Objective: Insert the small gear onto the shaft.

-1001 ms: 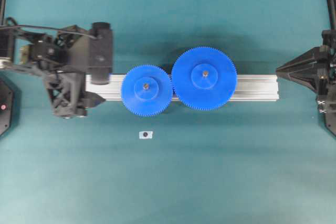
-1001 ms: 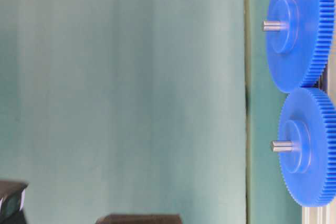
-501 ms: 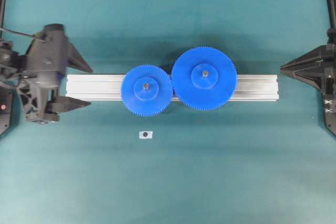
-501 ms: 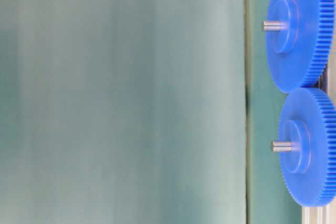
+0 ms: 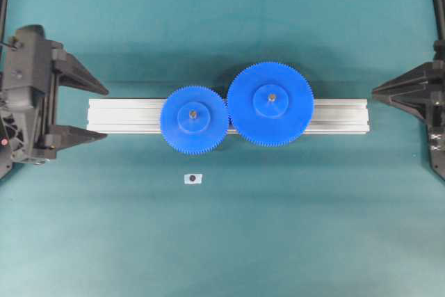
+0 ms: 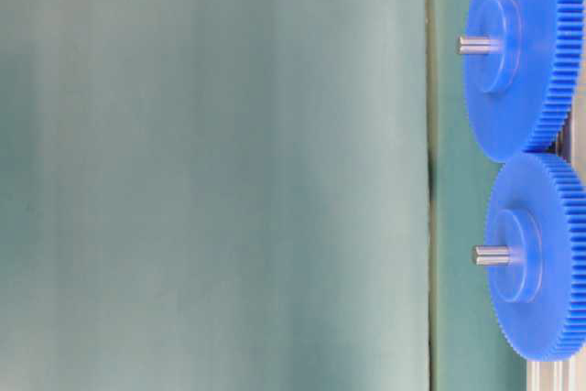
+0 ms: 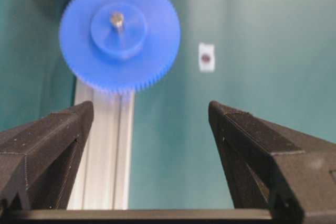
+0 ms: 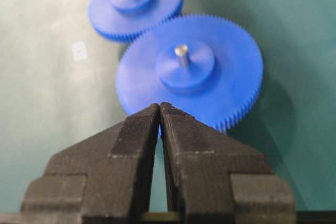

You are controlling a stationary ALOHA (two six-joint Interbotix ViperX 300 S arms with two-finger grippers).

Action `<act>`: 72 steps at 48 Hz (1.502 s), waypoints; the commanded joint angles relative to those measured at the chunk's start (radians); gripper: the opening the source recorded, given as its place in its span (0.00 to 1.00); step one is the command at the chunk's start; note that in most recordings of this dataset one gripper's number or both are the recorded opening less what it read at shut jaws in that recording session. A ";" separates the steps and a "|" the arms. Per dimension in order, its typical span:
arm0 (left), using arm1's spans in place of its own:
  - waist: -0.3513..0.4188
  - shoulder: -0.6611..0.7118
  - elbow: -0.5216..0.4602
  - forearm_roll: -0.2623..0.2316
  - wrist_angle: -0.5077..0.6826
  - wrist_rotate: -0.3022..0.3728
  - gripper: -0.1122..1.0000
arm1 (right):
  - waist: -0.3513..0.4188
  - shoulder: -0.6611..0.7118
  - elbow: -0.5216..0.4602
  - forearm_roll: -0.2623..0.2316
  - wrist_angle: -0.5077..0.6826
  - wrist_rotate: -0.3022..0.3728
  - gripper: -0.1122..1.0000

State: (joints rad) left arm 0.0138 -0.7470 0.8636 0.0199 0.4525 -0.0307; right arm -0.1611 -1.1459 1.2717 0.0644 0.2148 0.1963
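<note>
Gears sit side by side on a silver aluminium rail (image 5: 334, 116) that runs across the middle of the overhead frame on the teal bench (image 5: 278, 227). The small gear (image 5: 194, 119) lies left of centre, already seated on the shaft (image 5: 193, 113), whose grey tip pokes up through the raised hub. Its teeth mesh with those of the larger gear (image 5: 270, 103) just to its right, which carries its own pin. Below the small gear, apart from it, a small white tag with a dark dot (image 5: 192, 179) lies on the bench.

At the left edge of the overhead frame the left tool (image 5: 104, 112) has its fingers spread wide and nothing between them; its wrist view looks between them along the rail toward the small gear. At the right edge the right tool (image 5: 373, 92) has its fingers pressed together, tips touching, gripping nothing, well apart from the larger gear.
</note>
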 commanded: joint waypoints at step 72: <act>-0.003 -0.074 0.087 0.002 -0.126 -0.057 0.88 | 0.021 -0.055 -0.038 -0.121 0.075 -0.003 0.24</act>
State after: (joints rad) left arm 0.0123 -0.8222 0.9649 0.0184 0.3359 -0.0859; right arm -0.1411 -1.2072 1.2671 -0.0537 0.2976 0.1948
